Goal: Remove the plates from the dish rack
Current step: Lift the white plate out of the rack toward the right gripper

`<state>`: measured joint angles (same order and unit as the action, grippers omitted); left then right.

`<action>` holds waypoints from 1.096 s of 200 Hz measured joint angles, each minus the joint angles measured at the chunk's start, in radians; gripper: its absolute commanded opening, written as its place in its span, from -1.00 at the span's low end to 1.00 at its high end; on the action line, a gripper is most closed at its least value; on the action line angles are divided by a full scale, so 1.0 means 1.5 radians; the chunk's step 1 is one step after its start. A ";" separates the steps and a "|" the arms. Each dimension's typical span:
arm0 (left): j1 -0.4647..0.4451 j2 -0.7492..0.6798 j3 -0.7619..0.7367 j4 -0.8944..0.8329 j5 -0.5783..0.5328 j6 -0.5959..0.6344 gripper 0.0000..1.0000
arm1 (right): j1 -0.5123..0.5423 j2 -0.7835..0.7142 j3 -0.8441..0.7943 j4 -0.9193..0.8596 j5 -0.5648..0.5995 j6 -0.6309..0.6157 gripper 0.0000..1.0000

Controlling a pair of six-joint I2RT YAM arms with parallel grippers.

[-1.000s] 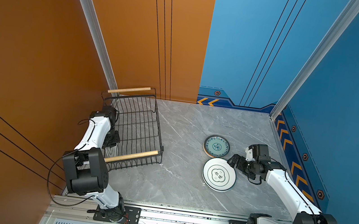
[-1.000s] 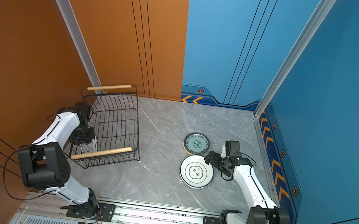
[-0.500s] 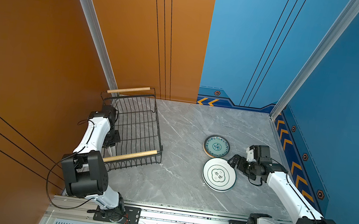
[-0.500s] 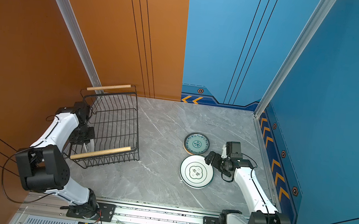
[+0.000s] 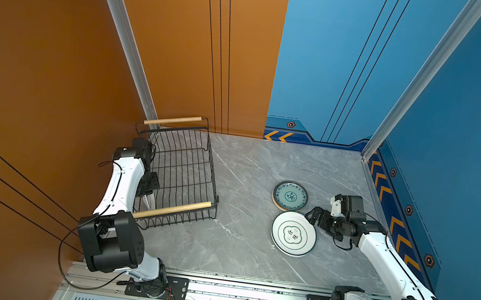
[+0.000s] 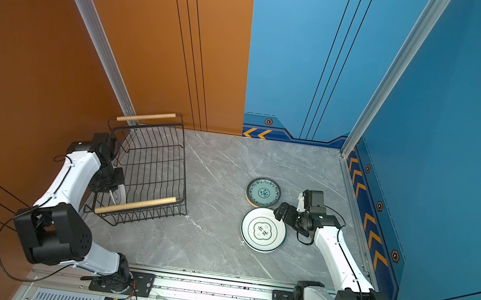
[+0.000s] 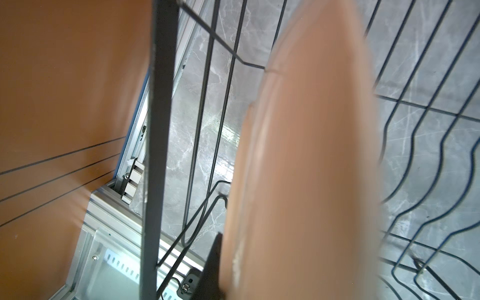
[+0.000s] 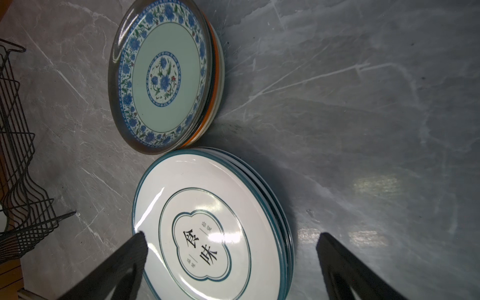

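Note:
The dish rack (image 5: 182,174) (image 6: 151,170), a black wire basket with two wooden handles, stands at the table's left in both top views. My left gripper (image 5: 149,192) (image 6: 115,189) reaches down inside its left side and is shut on a pale plate (image 5: 149,203) (image 6: 119,195) standing on edge. In the left wrist view that plate (image 7: 298,155) fills the middle, with one dark finger (image 7: 211,270) against it. Two stacks of plates lie at the right: teal-patterned (image 5: 290,195) (image 8: 161,78) and white with an emblem (image 5: 293,234) (image 8: 207,233). My right gripper (image 5: 314,217) (image 8: 231,235) hovers open over the white stack's edge.
The orange wall (image 5: 46,131) stands close behind the rack and the left arm. The blue wall (image 5: 414,211) borders the table's right side. Grey marble table (image 5: 245,173) lies between the rack and the stacks. An aluminium rail (image 5: 245,293) runs along the front.
The left gripper's jaws have closed on the plate in the rack and it has risen slightly. The right arm has barely moved.

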<state>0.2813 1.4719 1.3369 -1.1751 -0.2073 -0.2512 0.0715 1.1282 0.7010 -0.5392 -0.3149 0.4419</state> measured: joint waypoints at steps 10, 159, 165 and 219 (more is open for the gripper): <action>-0.001 -0.009 0.012 -0.004 0.018 -0.003 -1.00 | 0.000 -0.001 -0.001 0.000 0.000 0.000 1.00; -0.288 -0.110 0.196 0.082 0.202 -0.226 -1.00 | -0.001 -0.143 0.013 0.054 -0.125 0.086 1.00; -0.300 -0.113 0.183 0.102 0.207 -0.236 -1.00 | -0.001 -0.156 0.010 0.067 -0.139 0.096 1.00; -0.389 -0.142 -0.029 0.367 0.293 -0.349 -1.00 | 0.010 -0.230 -0.032 0.215 -0.230 0.233 1.00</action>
<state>-0.3023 1.2591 1.2938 -0.6250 0.2321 -0.7750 0.0868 0.7830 0.6537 -0.2169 -0.6598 0.7910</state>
